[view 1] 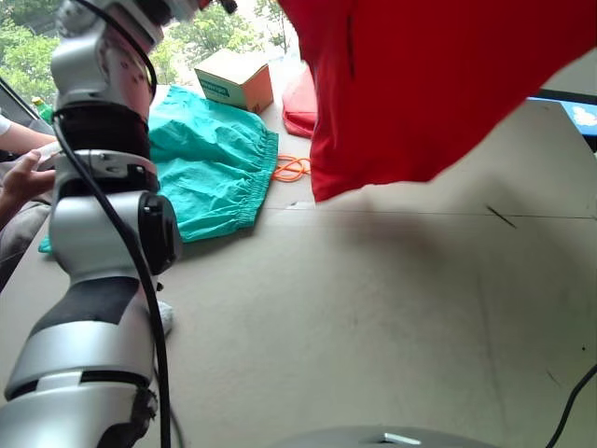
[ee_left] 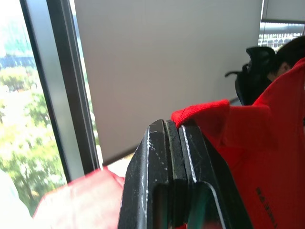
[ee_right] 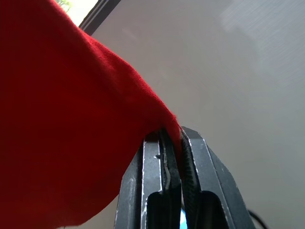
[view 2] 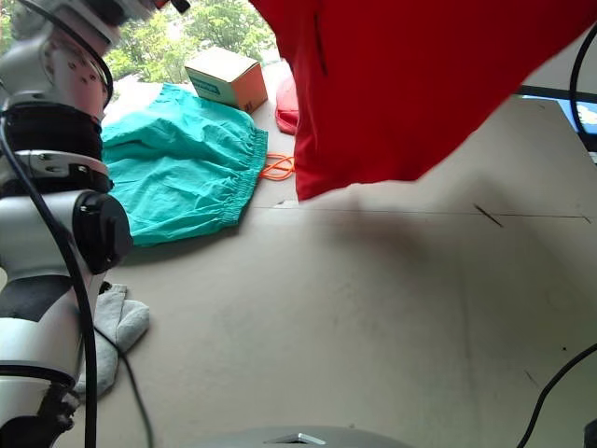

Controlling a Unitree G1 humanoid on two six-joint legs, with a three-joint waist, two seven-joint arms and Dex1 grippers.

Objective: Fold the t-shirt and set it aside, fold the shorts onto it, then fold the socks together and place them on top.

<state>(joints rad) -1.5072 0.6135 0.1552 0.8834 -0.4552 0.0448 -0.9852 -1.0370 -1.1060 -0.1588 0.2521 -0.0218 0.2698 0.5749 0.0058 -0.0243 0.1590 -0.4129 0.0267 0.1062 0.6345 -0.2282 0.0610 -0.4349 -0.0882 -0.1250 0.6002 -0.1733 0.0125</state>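
The bright red t-shirt [view 1: 429, 84] hangs in the air above the table, lifted high at the top of the eye views. My left gripper [ee_left: 175, 128] is shut on a folded red edge of the t-shirt [ee_left: 257, 157]. My right gripper [ee_right: 174, 133] is shut on another edge of the t-shirt [ee_right: 62, 124]. The teal shorts [view 2: 182, 163] lie spread at the table's far left, with the orange drawstring [view 2: 277, 167] trailing beside the waistband. A light grey sock [view 2: 119, 327] lies near the table's left front, partly behind my left arm.
A cardboard box [view 2: 224, 77] stands at the back beside the shorts. A salmon-red pouch [view 1: 298, 107] lies behind the hanging shirt. A person's hand [view 1: 23, 182] rests at the far left edge. The beige table [view 2: 373, 317] stretches wide under the shirt.
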